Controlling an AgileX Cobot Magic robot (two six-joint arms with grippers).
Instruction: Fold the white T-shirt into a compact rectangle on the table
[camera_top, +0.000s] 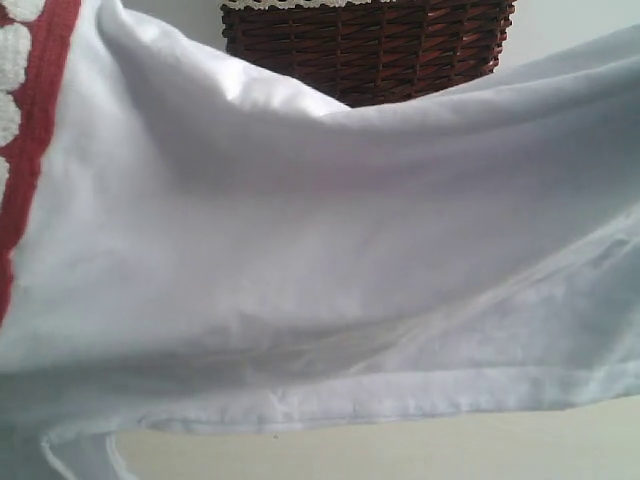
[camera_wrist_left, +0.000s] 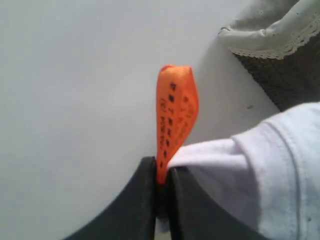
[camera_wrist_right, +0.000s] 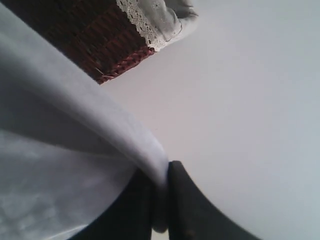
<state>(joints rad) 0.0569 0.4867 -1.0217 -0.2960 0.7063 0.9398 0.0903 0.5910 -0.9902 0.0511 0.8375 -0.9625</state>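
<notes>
The white T-shirt (camera_top: 320, 260) hangs lifted and close to the exterior camera, filling most of that view; a strip of its red-outlined fuzzy lettering (camera_top: 30, 120) shows at the far left. Neither gripper is visible there, both being out of the frame. In the left wrist view my left gripper (camera_wrist_left: 162, 172) is shut on the shirt's fabric (camera_wrist_left: 260, 170) together with its orange tag (camera_wrist_left: 175, 110), which sticks up from the jaws. My right gripper (camera_wrist_right: 162, 175) is shut on a fold of the T-shirt (camera_wrist_right: 75, 160). The table (camera_top: 400, 450) shows pale below the hem.
A dark red-brown wicker basket (camera_top: 370, 45) with a lace-trimmed cloth liner (camera_wrist_right: 155, 20) stands at the back of the table, behind the raised shirt. It also appears in the left wrist view as the basket (camera_wrist_left: 285, 70). Bare table (camera_wrist_left: 75, 100) lies beneath both grippers.
</notes>
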